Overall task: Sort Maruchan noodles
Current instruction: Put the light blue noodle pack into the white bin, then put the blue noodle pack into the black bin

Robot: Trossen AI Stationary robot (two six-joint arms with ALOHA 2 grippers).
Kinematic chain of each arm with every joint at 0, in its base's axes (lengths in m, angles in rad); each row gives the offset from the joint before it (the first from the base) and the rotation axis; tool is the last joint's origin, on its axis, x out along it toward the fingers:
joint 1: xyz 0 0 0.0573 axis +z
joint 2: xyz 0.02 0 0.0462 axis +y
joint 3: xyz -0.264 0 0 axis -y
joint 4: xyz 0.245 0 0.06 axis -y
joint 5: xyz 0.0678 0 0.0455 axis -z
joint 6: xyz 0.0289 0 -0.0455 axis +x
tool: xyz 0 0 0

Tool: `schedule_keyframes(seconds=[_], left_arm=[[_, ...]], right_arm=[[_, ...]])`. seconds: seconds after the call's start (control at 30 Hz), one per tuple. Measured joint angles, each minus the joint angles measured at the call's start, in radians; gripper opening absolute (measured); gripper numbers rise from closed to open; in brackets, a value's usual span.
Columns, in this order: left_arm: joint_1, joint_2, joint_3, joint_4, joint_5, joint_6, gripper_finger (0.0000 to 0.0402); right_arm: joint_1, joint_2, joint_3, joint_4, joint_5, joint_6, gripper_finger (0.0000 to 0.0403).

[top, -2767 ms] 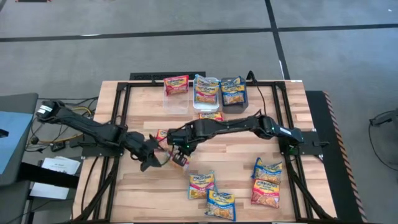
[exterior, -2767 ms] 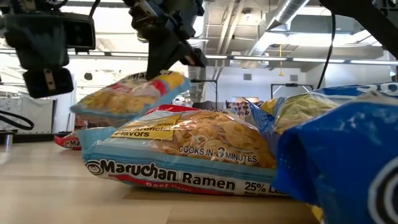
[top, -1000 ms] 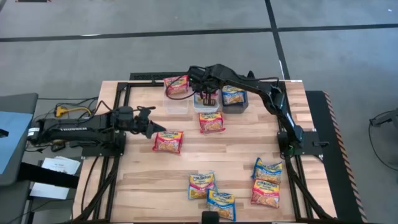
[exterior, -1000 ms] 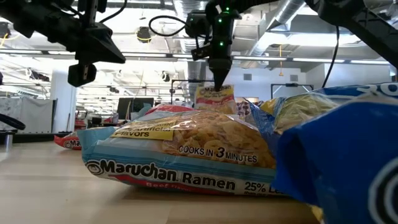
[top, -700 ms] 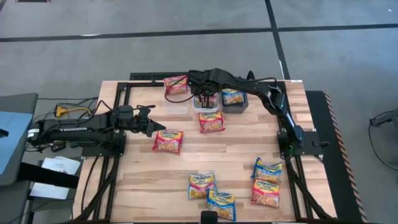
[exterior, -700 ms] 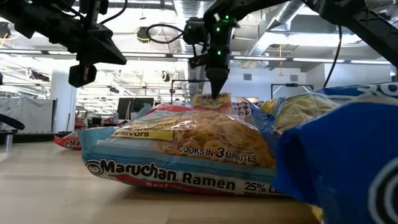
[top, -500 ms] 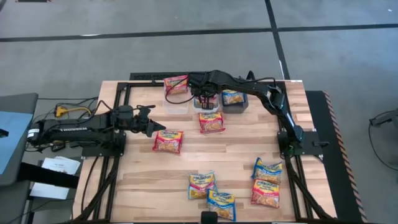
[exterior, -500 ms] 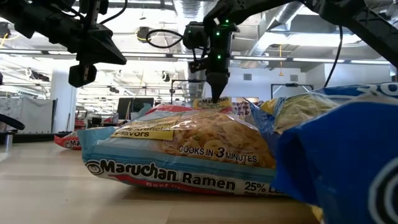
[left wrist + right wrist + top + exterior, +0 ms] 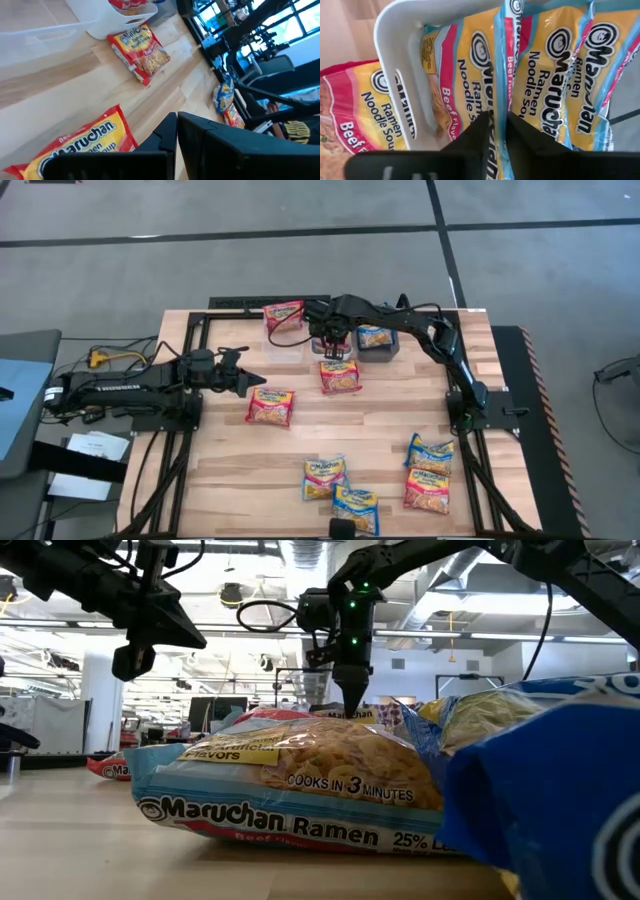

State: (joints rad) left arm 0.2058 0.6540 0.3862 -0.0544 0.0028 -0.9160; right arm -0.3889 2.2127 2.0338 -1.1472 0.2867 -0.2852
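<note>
The Maruchan noodles are flat yellow packets. My right gripper (image 9: 335, 347) points down into the white bin (image 9: 409, 70) at the table's far side, its fingers a little apart over the packets there: a pink-banded beef packet (image 9: 462, 65) and a blue-edged one (image 9: 540, 70). In the low view only a packet's top edge (image 9: 345, 713) shows under the fingertips. My left gripper (image 9: 243, 377) hangs shut and empty above the table, left of a red packet (image 9: 270, 407). Another red packet (image 9: 340, 375) lies flat before the bin. My right gripper (image 9: 496, 131) stands over the seam where the beef packet and the blue-edged packet overlap. I cannot tell whether its fingertips touch either one. Both packets rest in the bin, not hanging from the fingers.
A clear bin (image 9: 283, 340) with a red packet (image 9: 283, 313) on top stands left of the white bin, a dark-grey bin (image 9: 376, 338) with a packet right of it. Several packets (image 9: 355, 508) lie near the table's front edge. Bare wood lies at mid-table.
My right gripper has gone down over the white bin with a packet that hung below its fingers. The packet has sunk into the bin until only its top edge shows in the low view.
</note>
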Motion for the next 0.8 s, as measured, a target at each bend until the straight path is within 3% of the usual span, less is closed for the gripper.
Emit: schedule_keyframes(seconds=[0.2,0.43,0.8], left_arm=[[0.004,-0.013,-0.001,0.0,-0.011,0.062,0.0016],[0.044,-0.042,-0.001,0.025,-0.016,0.113,0.0062],[0.1,-0.046,-0.001,0.246,-0.092,0.174,0.0131]], right_arm=[[0.0,0.0,0.005,-0.031,0.001,0.047,0.0143],[0.0,0.0,0.107,-0.141,0.004,0.06,0.0197],[0.005,-0.006,0.324,-0.41,0.003,0.175,0.0208]])
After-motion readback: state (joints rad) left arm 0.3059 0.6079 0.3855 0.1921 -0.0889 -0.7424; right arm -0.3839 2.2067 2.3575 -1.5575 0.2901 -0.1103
